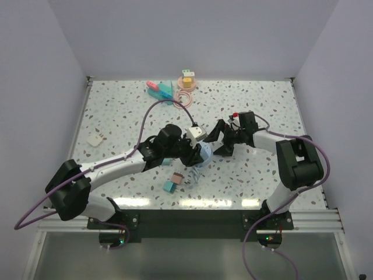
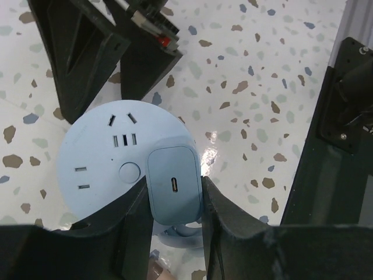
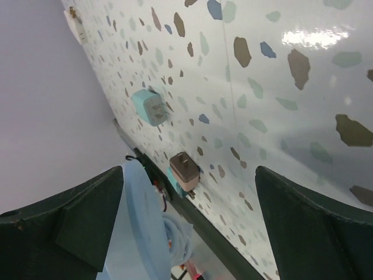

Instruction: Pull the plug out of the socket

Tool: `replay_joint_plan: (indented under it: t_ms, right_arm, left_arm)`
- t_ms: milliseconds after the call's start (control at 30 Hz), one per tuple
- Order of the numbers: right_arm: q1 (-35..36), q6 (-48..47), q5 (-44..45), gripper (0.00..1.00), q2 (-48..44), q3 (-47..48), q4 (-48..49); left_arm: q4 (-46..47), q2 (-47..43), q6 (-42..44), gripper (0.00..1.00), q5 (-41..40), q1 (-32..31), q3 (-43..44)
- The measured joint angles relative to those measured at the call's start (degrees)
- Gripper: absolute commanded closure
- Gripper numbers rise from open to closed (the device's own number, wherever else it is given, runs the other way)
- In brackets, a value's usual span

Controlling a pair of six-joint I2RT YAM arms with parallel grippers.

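A round light-blue socket [image 2: 105, 160] is held up above the speckled table, and it also shows in the top view [image 1: 207, 155]. A light-blue square plug [image 2: 173, 182] with a USB-C port sits in the socket's right side. My left gripper [image 2: 173, 201] is shut on the plug, one finger on each side. In the top view the left gripper [image 1: 192, 153] is at the socket's left edge. My right gripper [image 1: 220, 140] is open just right of the socket. In the right wrist view it [image 3: 189, 219] is empty, with the socket's rim [image 3: 141, 221] by its left finger.
The socket's blue coiled cable [image 1: 196, 173] hangs in front of it. A brown plug [image 1: 175, 178] and a teal plug [image 1: 169, 186] lie near the front. A white plug [image 1: 95, 138] is at the left. Teal and pink pieces [image 1: 160, 88] and an orange ring [image 1: 187, 82] are at the back.
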Motion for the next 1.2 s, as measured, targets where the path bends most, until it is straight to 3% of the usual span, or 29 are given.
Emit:
replay_joint_plan:
  t_ms: [433,667,833,933,967,1000,1200]
  right_arm:
    - [1.55,5.09,-5.66,0.01,1.62,-0.72,9.25]
    - [4.28,-1.22,-8.48,0.04,1.64,1.68,1.95]
    - [5.97,-3.06,-10.62,0.28,1.64,1.62,-0.48]
    - [6.67,-3.91,-11.32,0.64,1.64,1.14,-0.35]
    - [6.62,-4.66,-10.84,0.87,1.77,0.7,-0.22]
    - [6.23,-4.92,-11.02,0.99,1.92,0.39,-0.15]
    - [6.27,-3.74,-12.09,1.0,2.08,0.09,0.39]
  left_arm:
    - [1.77,3.89,0.46,1.0,5.66,0.0,-0.68]
    - [3.28,4.15,0.57,1.0,5.44,0.0,-0.68]
    - [3.52,4.15,1.44,1.0,4.0,0.0,-0.63]
    - [3.5,4.02,1.84,1.0,1.99,0.0,-0.63]
    - [3.43,3.67,1.97,1.0,1.77,0.0,-0.63]
    - [3.13,3.13,2.14,1.0,1.14,0.02,-0.66]
    - [3.06,1.31,2.08,1.0,0.35,0.28,-1.64]
